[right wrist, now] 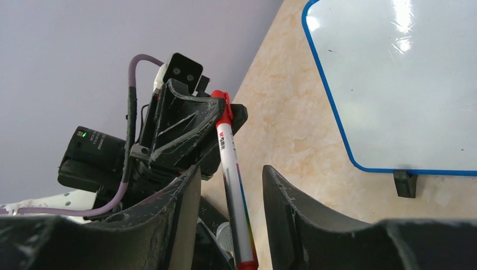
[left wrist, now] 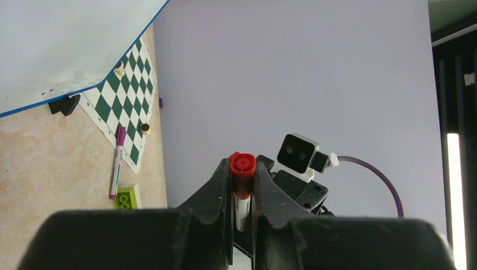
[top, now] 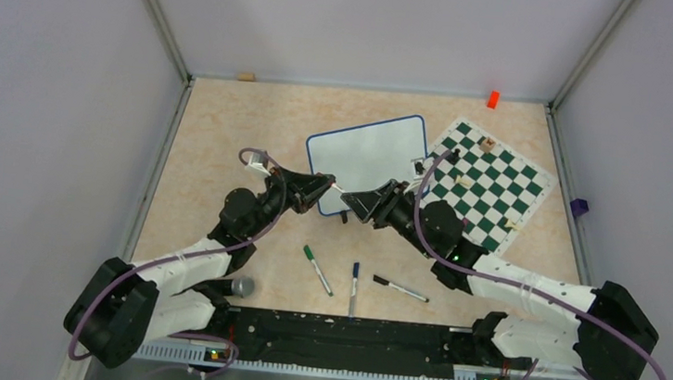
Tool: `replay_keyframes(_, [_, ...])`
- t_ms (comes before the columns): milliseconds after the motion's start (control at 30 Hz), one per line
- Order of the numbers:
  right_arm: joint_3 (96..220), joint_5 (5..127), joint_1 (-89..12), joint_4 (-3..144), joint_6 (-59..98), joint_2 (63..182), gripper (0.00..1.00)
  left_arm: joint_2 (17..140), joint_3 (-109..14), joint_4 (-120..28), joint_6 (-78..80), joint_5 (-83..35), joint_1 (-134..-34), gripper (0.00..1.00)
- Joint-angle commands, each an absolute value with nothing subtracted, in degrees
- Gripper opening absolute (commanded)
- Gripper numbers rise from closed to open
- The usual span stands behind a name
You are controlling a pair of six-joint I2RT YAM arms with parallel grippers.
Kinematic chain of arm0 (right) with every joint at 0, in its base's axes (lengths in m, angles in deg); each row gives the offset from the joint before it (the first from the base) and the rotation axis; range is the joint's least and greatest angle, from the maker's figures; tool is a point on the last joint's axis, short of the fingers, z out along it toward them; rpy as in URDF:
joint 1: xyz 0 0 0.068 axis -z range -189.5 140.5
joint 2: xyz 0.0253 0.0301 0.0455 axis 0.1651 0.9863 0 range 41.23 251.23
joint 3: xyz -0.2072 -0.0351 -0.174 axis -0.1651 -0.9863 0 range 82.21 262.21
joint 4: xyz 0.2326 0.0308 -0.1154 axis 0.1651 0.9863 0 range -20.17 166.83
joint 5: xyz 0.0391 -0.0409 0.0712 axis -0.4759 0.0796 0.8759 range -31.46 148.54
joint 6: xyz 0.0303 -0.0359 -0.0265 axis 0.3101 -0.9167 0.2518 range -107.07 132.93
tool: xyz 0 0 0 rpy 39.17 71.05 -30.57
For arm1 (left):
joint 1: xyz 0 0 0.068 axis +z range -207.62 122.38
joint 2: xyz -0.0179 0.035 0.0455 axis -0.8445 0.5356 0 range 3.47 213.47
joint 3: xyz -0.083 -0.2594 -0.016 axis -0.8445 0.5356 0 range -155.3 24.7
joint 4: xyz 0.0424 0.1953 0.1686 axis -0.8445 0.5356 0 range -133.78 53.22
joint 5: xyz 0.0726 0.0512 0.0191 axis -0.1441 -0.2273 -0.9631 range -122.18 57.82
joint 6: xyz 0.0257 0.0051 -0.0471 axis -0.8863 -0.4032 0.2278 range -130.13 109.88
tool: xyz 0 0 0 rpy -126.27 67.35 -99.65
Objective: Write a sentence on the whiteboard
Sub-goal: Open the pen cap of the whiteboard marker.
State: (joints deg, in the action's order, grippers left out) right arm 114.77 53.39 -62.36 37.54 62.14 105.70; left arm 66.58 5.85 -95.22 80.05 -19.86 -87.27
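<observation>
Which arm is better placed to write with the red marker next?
Probably right: the right hand straddles the marker barrel beside the blank whiteboard; the left hand pinches only the cap.

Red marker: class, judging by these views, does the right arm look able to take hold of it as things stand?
Probably yes. The red marker's barrel lies between the right gripper's open jaws, with nothing between them. The left gripper clamps only its cap end, leaving the barrel free.
</observation>
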Motion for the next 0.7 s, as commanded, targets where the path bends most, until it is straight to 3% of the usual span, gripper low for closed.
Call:
replay_keyframes(0, [117.6, 53.4, -63.0, 33.4, 62.1, 107.0, 0.43, 65.3, 4.4, -96.7, 80.2, -20.0, -88.0, 0.00])
replay_keyframes(300, [119.0, 53.6, -63.0, 34.1, 61.6, 107.6, 0.41, 65.9, 4.8, -97.1, 81.0, -20.4, -89.1, 0.00])
replay_keyframes(667, [119.6, 54.2, -63.0, 33.8, 62.1, 108.8, 0.27, 67.5, 5.1, -98.6, 81.4, -20.9, -90.2, 0.00])
